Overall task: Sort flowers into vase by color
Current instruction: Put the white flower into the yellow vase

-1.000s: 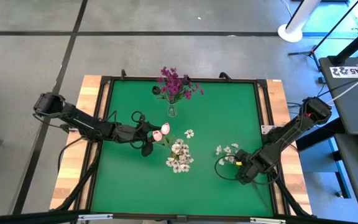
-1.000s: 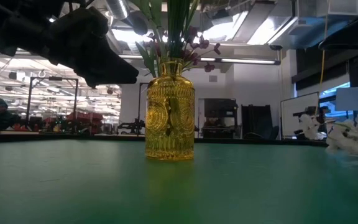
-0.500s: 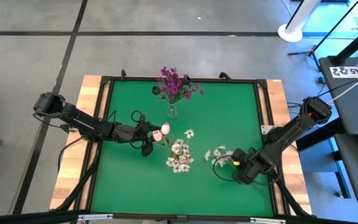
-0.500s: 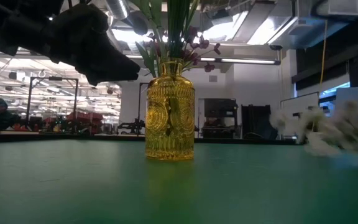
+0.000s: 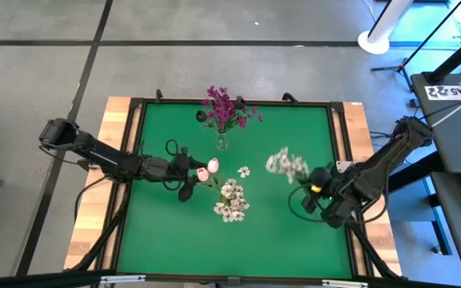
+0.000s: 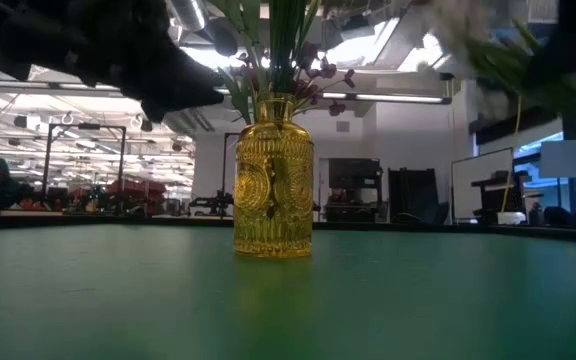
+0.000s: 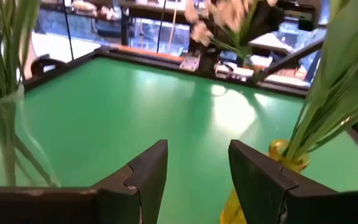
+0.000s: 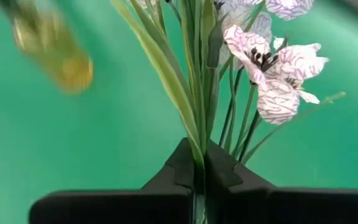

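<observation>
My right gripper [image 5: 317,188] is shut on a spray of small white flowers [image 5: 286,164], held above the right half of the green table [image 5: 286,240]. At the left, my left gripper [image 5: 185,171] stands open with nothing between its fingers [image 7: 148,171]. It is beside pink tulips [image 5: 208,168], whose green stems stand in a yellow vase. More white flowers [image 5: 231,200] stand in the same yellow vase [image 6: 273,180]. Magenta-purple flowers [image 5: 226,108] fill a small glass vase [image 5: 221,143] at the far middle. My right gripper pinches the spray's bundle of green stems and a long leaf [image 8: 197,149] between its two fingers, well below the blossoms [image 8: 272,68]. The fingers slant down from the table's right side. The spray is lifted clear of the table and tilts toward the table's left and far side.
One white blossom [image 5: 244,171] stands on its stem in the yellow vase, apart from the others. A raised dark frame [image 5: 134,160] borders the green surface, with wooden strips outside it. Open green surface lies toward the near edge and the far right.
My right gripper has risen and tipped, lifting the white spray off the table, where it lay a second ago. The spray first slid a little toward the table's left, then came up clear and now hangs over the table nearer the far edge.
</observation>
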`<action>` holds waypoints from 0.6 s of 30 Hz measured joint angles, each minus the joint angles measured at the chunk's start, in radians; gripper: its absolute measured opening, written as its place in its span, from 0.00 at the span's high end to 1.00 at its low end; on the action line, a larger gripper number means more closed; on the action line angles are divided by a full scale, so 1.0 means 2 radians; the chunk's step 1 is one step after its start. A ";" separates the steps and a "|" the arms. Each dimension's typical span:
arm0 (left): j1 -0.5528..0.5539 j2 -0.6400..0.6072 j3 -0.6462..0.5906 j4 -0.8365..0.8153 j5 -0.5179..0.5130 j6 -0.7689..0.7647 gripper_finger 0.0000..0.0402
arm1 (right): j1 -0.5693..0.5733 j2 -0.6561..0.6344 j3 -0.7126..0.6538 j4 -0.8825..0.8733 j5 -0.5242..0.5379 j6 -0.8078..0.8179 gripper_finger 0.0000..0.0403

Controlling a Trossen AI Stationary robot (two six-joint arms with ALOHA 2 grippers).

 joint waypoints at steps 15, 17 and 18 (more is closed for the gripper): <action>0.000 -0.085 0.000 -0.001 0.000 0.059 0.58 | 0.000 -0.065 0.004 -0.009 0.409 -0.072 0.97; 0.000 -0.096 0.000 -0.002 0.000 0.065 0.58 | -0.003 -0.065 0.004 -0.009 0.410 -0.073 0.98; 0.000 -0.101 0.000 -0.002 0.000 0.066 0.58 | -0.008 -0.065 0.004 -0.009 0.410 -0.073 0.99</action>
